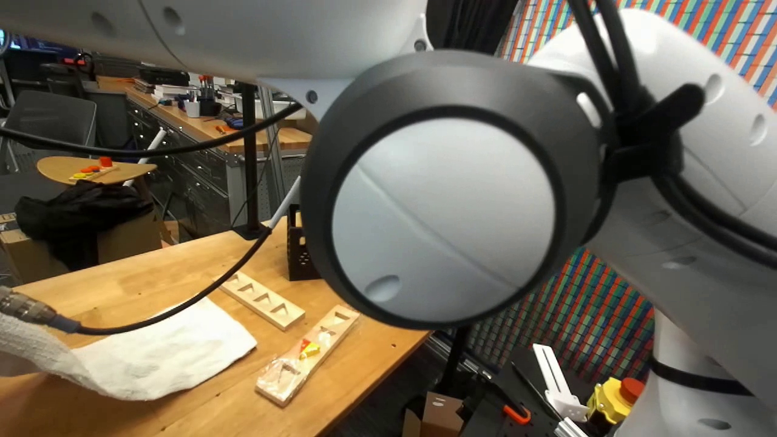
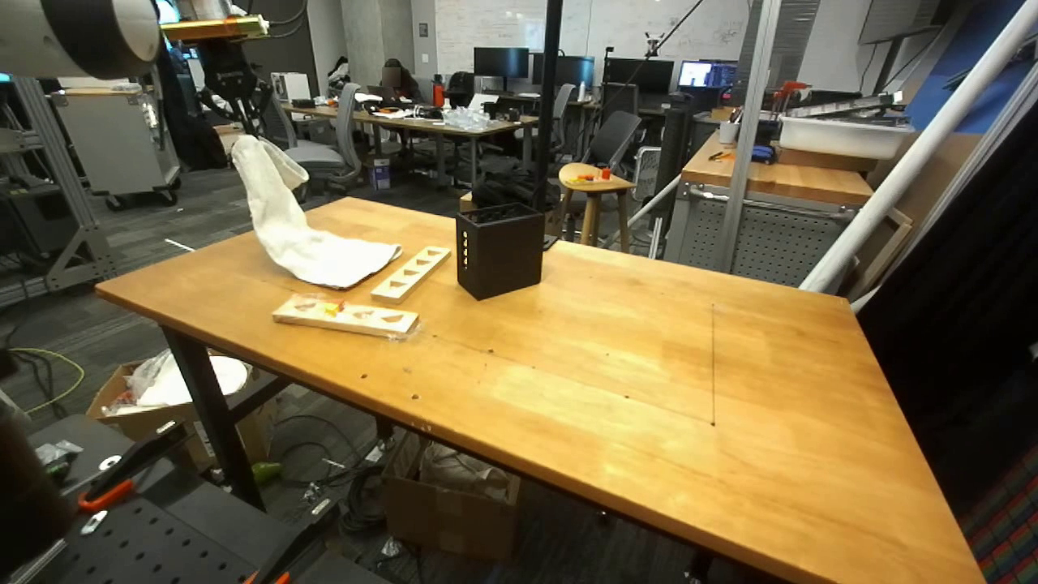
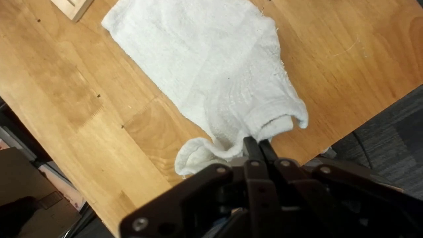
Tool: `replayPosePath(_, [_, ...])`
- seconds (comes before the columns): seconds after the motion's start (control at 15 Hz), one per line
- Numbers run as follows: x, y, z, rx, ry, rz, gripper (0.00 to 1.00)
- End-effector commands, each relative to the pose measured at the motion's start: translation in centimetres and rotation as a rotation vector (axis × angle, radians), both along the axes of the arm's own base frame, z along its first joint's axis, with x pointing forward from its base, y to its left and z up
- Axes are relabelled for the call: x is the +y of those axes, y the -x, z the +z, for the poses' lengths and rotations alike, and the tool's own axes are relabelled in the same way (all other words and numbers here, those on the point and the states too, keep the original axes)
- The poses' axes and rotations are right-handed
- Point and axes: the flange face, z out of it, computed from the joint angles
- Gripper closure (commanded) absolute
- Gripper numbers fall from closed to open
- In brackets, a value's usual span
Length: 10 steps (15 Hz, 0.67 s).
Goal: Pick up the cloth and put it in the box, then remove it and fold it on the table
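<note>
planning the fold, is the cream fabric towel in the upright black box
No, the towel lies partly on the wooden table, outside the box.

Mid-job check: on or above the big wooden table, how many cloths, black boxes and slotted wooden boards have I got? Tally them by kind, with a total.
Cloth: 1, held in the gripper
Black box: 1, standing upright
Slotted wooden boards: 2, lying flat
Total: 4

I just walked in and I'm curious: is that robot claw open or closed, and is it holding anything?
Gripper: closed, holding the cloth by its raised end.
</note>
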Motion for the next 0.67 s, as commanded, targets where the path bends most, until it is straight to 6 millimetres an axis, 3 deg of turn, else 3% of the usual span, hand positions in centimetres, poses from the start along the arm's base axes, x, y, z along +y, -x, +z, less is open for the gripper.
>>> replayPosePath(0.0, [-1.7,-1.8,0.4,0.002,-0.07,-0.045,0.98])
replayPosePath(0.6, [-6.9,-6.1,0.1,-0.004,-0.148,-0.115,0.98])
